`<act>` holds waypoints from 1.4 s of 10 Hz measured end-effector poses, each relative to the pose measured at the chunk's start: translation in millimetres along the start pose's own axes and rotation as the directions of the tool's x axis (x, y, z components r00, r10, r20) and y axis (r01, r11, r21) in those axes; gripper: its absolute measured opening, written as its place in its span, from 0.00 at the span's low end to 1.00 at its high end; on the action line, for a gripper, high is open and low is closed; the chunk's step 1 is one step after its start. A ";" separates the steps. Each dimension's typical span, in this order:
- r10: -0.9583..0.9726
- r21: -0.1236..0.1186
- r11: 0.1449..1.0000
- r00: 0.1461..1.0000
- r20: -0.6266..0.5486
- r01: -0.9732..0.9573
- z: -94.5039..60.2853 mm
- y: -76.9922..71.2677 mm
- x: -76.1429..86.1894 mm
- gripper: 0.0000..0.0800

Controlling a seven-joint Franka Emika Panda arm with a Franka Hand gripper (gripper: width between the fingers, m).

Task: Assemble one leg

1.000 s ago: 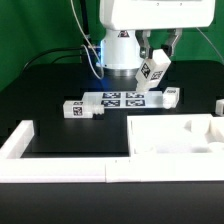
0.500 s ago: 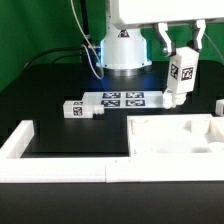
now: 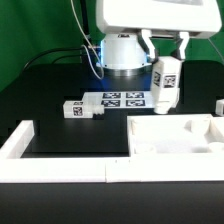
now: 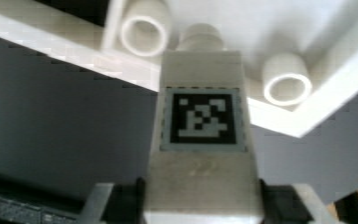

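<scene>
My gripper (image 3: 165, 52) is shut on a white leg (image 3: 164, 86) with a black-and-white tag on its side. It holds the leg upright in the air, above the black table and just behind the large white panel (image 3: 175, 140) with raised rims. In the wrist view the leg (image 4: 204, 110) runs away from the jaws, its far end pointing at the panel (image 4: 87, 45) between two round sockets (image 4: 140, 36). Another leg (image 3: 82, 110) lies on the table at the exterior view's left.
The marker board (image 3: 122, 99) lies flat behind the held leg, in front of the robot base (image 3: 122, 52). A white rail (image 3: 40, 160) frames the table's front and left. A small white part (image 3: 219, 105) lies at the right edge.
The gripper has carried the leg from the back of the table toward the panel, turning it from tilted to upright, and then shifted it a little to the exterior view's left.
</scene>
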State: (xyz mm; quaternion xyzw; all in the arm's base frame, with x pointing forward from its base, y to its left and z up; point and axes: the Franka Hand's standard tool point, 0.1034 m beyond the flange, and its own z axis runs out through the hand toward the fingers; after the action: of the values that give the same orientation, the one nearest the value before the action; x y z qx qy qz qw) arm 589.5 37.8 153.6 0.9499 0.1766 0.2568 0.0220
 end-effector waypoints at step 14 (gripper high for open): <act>0.132 0.017 0.991 0.987 -0.092 -0.131 43.8 -48.2 36.3 0.36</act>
State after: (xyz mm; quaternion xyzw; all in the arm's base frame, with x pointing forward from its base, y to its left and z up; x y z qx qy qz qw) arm 624.9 97.6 126.6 0.9466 0.1156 0.3009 -0.0083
